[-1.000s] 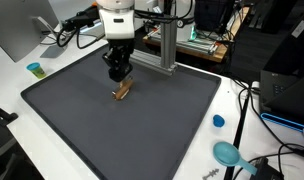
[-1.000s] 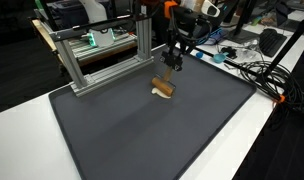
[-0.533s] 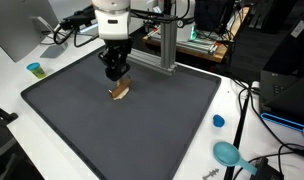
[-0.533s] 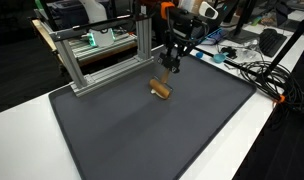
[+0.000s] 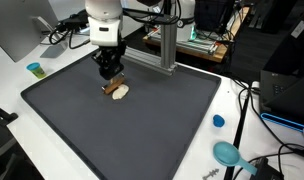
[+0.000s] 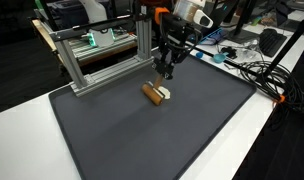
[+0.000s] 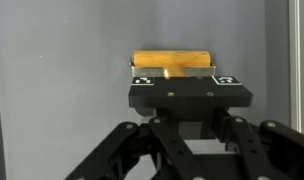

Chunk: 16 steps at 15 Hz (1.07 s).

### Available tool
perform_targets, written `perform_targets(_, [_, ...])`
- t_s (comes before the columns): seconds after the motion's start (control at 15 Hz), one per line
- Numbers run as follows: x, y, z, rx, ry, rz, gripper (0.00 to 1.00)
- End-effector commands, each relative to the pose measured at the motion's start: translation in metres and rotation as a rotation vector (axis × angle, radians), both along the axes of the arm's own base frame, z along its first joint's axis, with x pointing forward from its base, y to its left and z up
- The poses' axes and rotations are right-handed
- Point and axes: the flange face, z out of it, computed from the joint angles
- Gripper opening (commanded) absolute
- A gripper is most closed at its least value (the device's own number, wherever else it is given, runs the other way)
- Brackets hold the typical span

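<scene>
A short brown wooden cylinder (image 5: 116, 91) (image 6: 153, 93) beside a separate flat white piece sits just under my gripper (image 5: 111, 80) (image 6: 165, 76), low over the dark grey mat (image 5: 132, 130) (image 6: 142, 140). The gripper points down at a slight tilt and its fingers are shut on the cylinder. In the wrist view the cylinder (image 7: 172, 61) lies crosswise beyond the black gripper body, which hides the fingertips.
An aluminium frame (image 5: 167, 45) (image 6: 102, 60) stands at the mat's back edge, close to the arm. A small blue cup (image 5: 34, 69) sits off the mat on the white table. A blue cap (image 5: 218, 121), a teal object (image 5: 227, 153) and cables (image 6: 257, 75) lie across the mat from it.
The gripper has shifted sideways along the back part of the mat, and the wooden cylinder has moved with it and turned a little flatter.
</scene>
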Motion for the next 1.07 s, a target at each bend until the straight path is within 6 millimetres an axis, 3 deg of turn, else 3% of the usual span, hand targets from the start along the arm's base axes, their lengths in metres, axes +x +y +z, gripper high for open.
perform_targets(0.0, [0.004, -0.012, -0.02, -0.017, -0.011, -0.057, 0.21])
perform_targets(0.13, [0.0, -0.012, 0.006, -0.03, -0.065, -0.085, 0.21])
perform_targets(0.27, [-0.004, -0.004, 0.017, -0.042, -0.084, -0.089, 0.21])
perform_targets(1.0, [-0.006, 0.043, -0.011, 0.036, -0.048, 0.002, 0.21])
